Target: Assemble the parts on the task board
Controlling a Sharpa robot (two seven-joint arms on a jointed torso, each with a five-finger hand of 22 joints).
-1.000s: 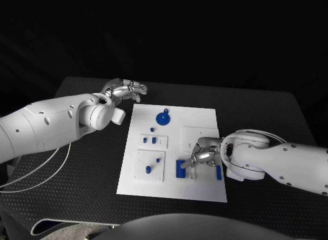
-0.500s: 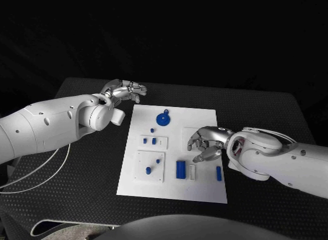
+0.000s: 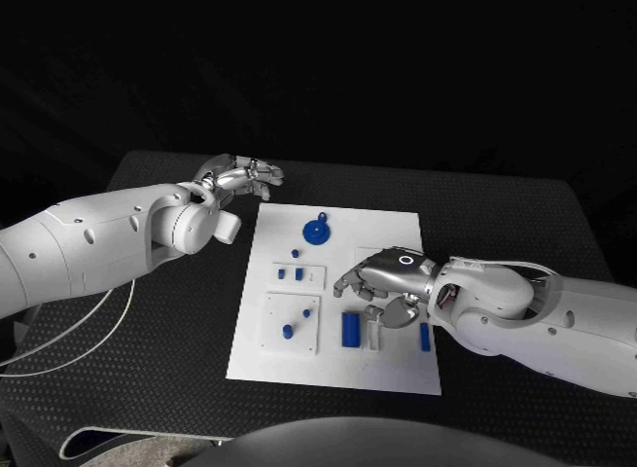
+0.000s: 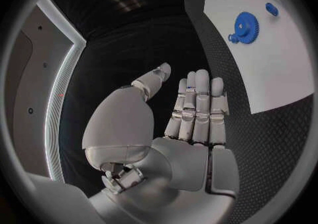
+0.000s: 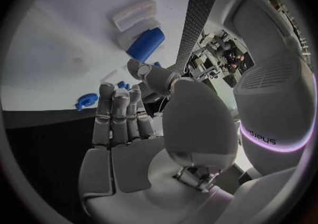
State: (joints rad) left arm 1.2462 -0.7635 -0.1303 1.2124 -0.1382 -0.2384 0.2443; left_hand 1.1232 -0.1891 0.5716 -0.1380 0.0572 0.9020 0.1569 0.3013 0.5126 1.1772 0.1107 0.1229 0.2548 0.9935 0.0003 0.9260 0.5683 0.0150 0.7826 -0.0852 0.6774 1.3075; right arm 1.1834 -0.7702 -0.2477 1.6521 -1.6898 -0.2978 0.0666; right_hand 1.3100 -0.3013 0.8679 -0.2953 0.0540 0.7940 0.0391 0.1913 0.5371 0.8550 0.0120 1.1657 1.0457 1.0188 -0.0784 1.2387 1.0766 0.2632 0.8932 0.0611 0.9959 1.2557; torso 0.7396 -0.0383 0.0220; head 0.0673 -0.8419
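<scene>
The white task board (image 3: 396, 226) lies mid-table. A blue gear (image 3: 318, 232) sits near its far edge, and small blue pegs (image 3: 282, 274) stand below it. A blue block (image 3: 352, 329) lies flat beside a white slot, and a thin blue bar (image 3: 425, 336) lies further right. My right hand (image 3: 381, 282) hovers over the board's middle, just beyond the block, holding nothing. In the right wrist view this hand (image 5: 126, 128) has bent fingers, with the block (image 5: 146, 44) ahead. My left hand (image 3: 241, 177) hangs empty off the board's far left corner, fingers extended (image 4: 192, 123) near the gear (image 4: 246, 25).
A small inset plate (image 3: 273, 316) at the board's near left carries two blue pieces (image 3: 288, 332). A white cable (image 3: 66, 336) trails over the black table (image 3: 164, 321) on the left. Bare table lies right of the board.
My right hand has left the blue block and moved away and leftward to the board's middle. The block stays lying flat. The left arm has not moved.
</scene>
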